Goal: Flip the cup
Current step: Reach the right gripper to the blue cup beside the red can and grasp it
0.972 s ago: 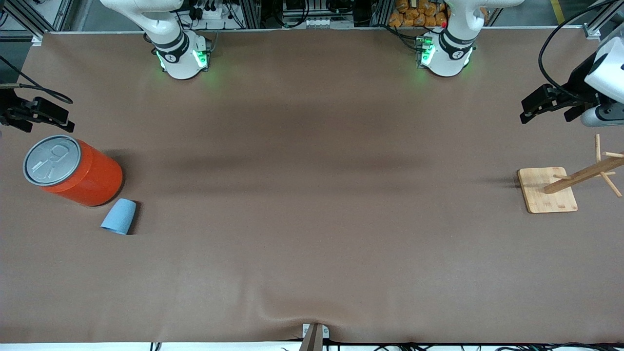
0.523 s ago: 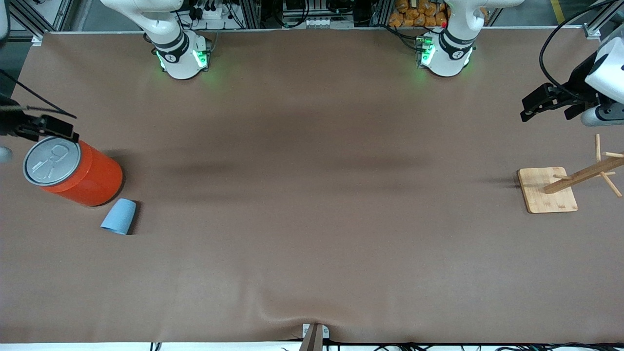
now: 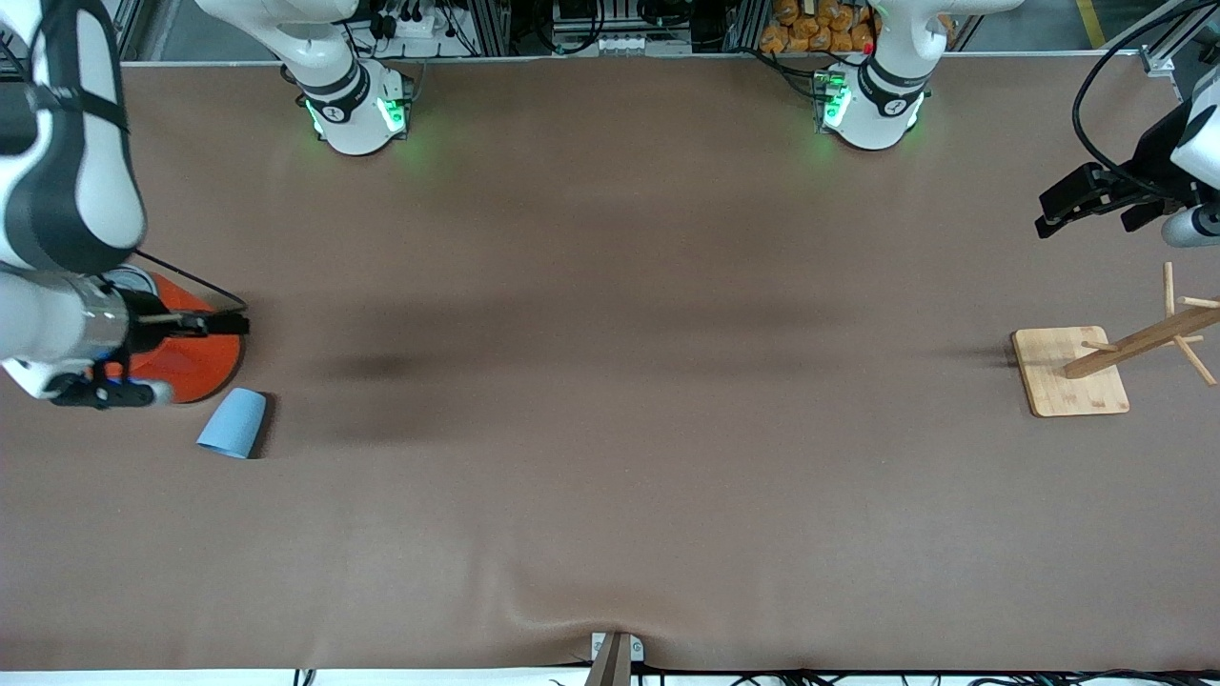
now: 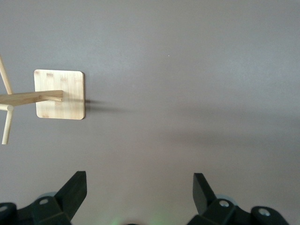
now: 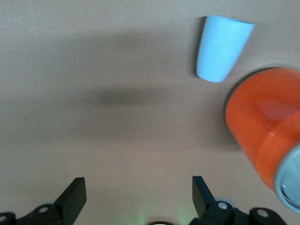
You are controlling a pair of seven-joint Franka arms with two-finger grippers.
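Right tool point(image 5: 138, 190) released over the orange can point(image 3: 195, 362) beside the cup point(image 3: 233, 424); left tool point(image 4: 139, 187) released, waiting.

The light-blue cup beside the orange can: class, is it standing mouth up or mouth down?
Neither: it lies on its side. The cup shows its tapered side, with no opening visible in the front or right wrist view.

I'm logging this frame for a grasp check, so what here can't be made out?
- Orange can: front view, the right arm covers its lid and most of its body; right wrist view, the frame edge cuts it off.
- Cup: its mouth, no view shows the rim plainly.
- Right gripper: front view, hidden by its own wrist.
- Wooden rack: pegs cut by the edge in the front and left wrist views.
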